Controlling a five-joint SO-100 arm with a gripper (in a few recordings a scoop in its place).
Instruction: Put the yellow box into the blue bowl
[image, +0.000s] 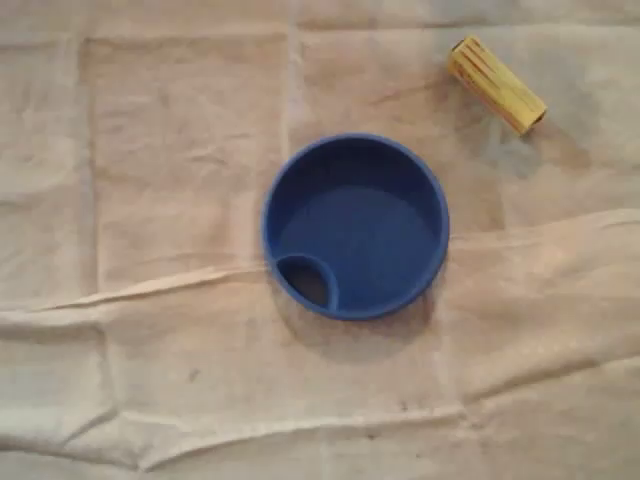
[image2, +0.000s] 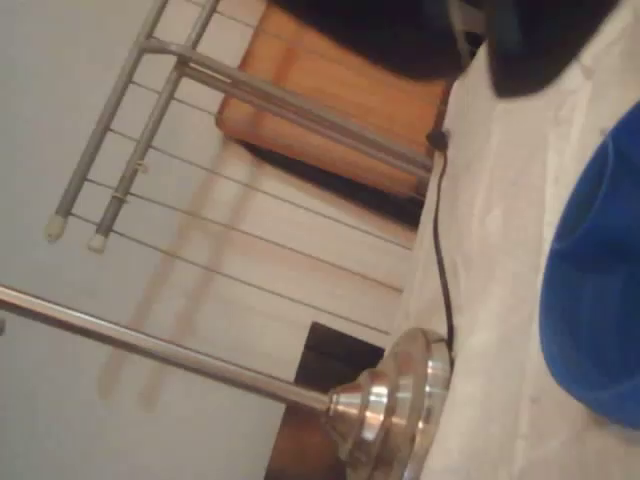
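A yellow box (image: 497, 84), long and ribbed, lies tilted on the cloth at the upper right of the overhead view. The round blue bowl (image: 355, 226) stands near the middle of that view, empty, with a small inner pocket at its lower left. Box and bowl are apart, with bare cloth between them. In the wrist view, which lies on its side, part of the blue bowl (image2: 598, 300) fills the right edge.
A wrinkled beige cloth (image: 160, 300) covers the table. In the wrist view a black cable (image2: 440, 260) runs along the table's edge, beside a shiny metal lamp base (image2: 395, 405) with a rod, and a wire rack (image2: 200, 120) stands off the table.
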